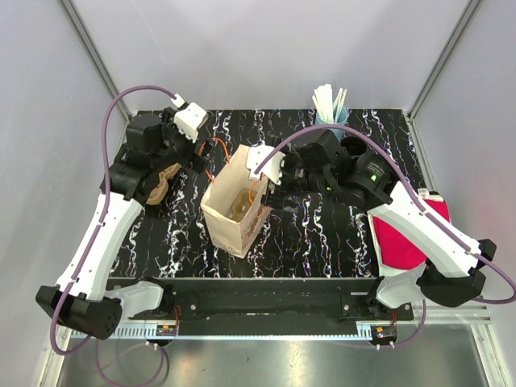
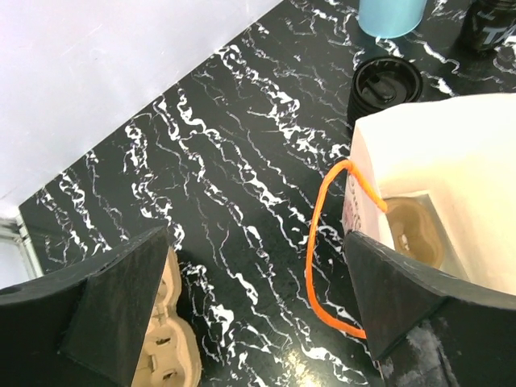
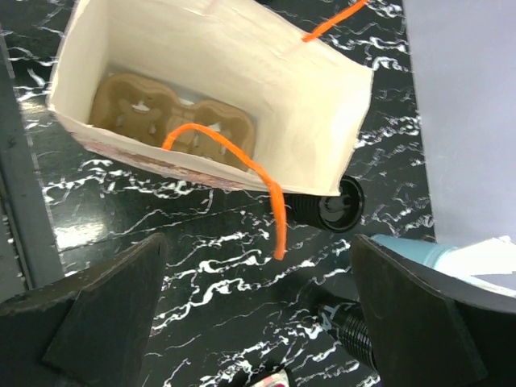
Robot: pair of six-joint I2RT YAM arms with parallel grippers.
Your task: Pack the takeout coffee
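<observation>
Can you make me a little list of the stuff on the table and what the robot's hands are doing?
bag: open, standing, orange handles
tray: inside the bag, no cups in it
spare tray: on the table, left of the bag
cup: black, lid on, outside the bag
blue cup: at the far edge, holds white sticks
cloth: red, on the right side
left gripper: open, empty, by the bag's handle
right gripper: open, empty, beside the bag
</observation>
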